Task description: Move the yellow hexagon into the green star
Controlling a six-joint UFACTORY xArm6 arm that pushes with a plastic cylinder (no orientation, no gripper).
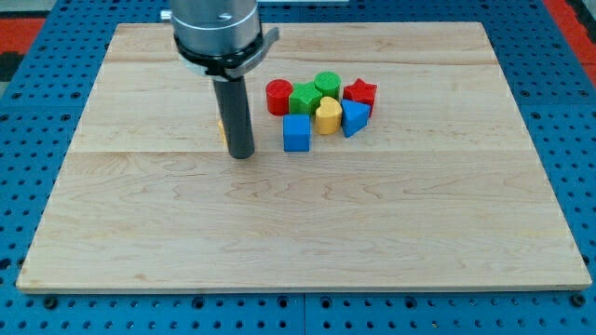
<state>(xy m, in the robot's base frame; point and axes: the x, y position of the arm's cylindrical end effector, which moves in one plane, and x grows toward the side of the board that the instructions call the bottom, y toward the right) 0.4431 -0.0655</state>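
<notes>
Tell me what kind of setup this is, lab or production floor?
Most likely a lab tabletop rig: a pale wooden board lies on a blue perforated base, with a cluster of small coloured toy-like blocks. My tip sits left of them; a yellow piece peeks from behind the rod.

No words, labels, brand names or numbers can be read anywhere here. The wooden board (307,223) bears only its grain. The blocks are plain and unmarked.
</notes>
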